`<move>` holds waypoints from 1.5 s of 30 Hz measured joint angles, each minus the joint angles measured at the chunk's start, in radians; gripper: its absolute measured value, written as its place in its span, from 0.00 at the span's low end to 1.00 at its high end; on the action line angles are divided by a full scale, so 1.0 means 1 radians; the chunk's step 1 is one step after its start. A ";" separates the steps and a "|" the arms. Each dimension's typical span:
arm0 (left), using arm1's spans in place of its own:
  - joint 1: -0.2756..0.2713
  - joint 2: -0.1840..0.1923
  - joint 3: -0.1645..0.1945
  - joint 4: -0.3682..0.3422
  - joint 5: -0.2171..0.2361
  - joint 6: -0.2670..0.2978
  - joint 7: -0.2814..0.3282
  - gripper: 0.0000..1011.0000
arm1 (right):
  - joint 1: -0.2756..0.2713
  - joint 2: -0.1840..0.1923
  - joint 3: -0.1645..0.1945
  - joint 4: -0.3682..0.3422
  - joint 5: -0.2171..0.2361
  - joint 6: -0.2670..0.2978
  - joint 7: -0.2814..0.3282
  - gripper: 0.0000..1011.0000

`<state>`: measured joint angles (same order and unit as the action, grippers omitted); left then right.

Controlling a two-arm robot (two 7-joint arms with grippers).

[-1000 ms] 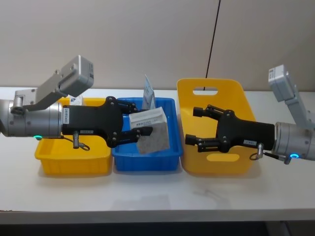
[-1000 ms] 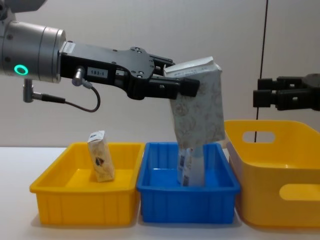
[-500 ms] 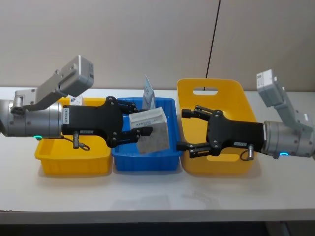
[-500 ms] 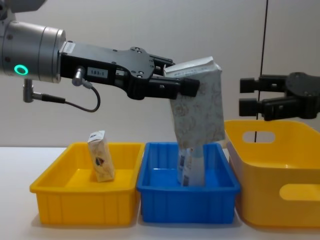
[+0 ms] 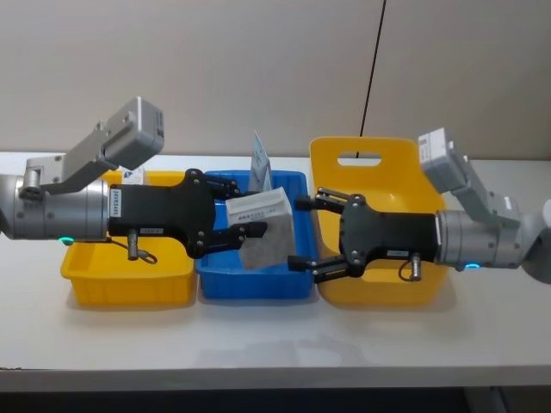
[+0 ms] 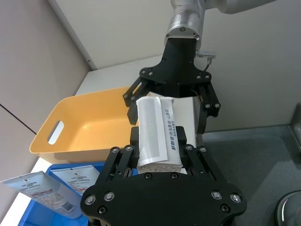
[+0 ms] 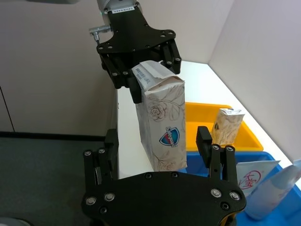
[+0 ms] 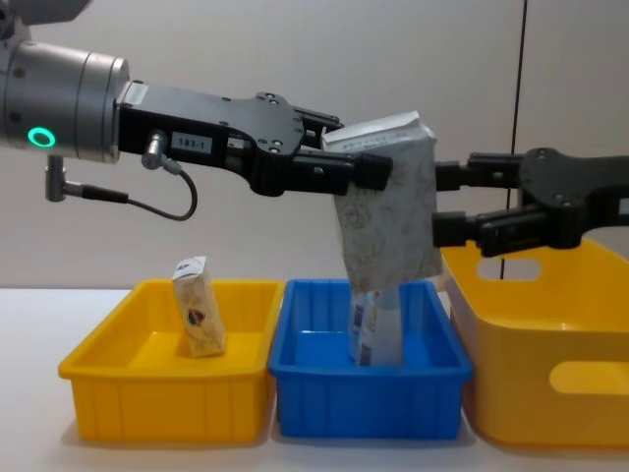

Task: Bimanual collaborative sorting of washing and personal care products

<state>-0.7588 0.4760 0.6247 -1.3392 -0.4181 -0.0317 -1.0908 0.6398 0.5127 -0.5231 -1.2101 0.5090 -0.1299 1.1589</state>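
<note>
Nearest the robot, the left gripper (image 8: 364,169) is clamped on the folded top of the speckled pack (image 8: 388,216), which hangs tilted in the air beneath its fingers. The right gripper (image 8: 440,202) faces it from the opposite side, jaws spread wide, one finger above and one below the pack's near edge. The right wrist view shows the pack standing between those spread fingers. Whether a pad already touches it is hard to tell; there seems to be a gap on both sides.

Directly below the held pack sits the blue bin (image 8: 364,403). Two pale blue-and-white pouches (image 8: 373,329) lean upright inside it, beyond the left gripper's fingertips. Under the left arm is the small yellow bin (image 8: 157,403), with a cream pack (image 8: 197,307) standing in it. Under the right arm is the large yellow bin (image 8: 550,393), which runs farthest back on the table (image 5: 258,361). The left wrist view shows its inside bare.

The sorting looks partly done: the cream pack and the pouches already lie in bins. The speckled pack is mid hand-over. What is left, by this reading, is for the right gripper to close, the left to let go, and the pack to go down, probably into the large yellow bin.
</note>
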 joint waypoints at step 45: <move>0.000 0.000 0.000 0.000 0.000 0.000 0.001 0.38 | 0.078 -0.093 -0.094 0.090 -0.079 -0.057 -0.075 0.52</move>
<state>-0.7588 0.4761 0.6246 -1.3392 -0.4181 -0.0317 -1.0902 0.7177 0.4196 -0.6175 -1.1205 0.4298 -0.1870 1.0843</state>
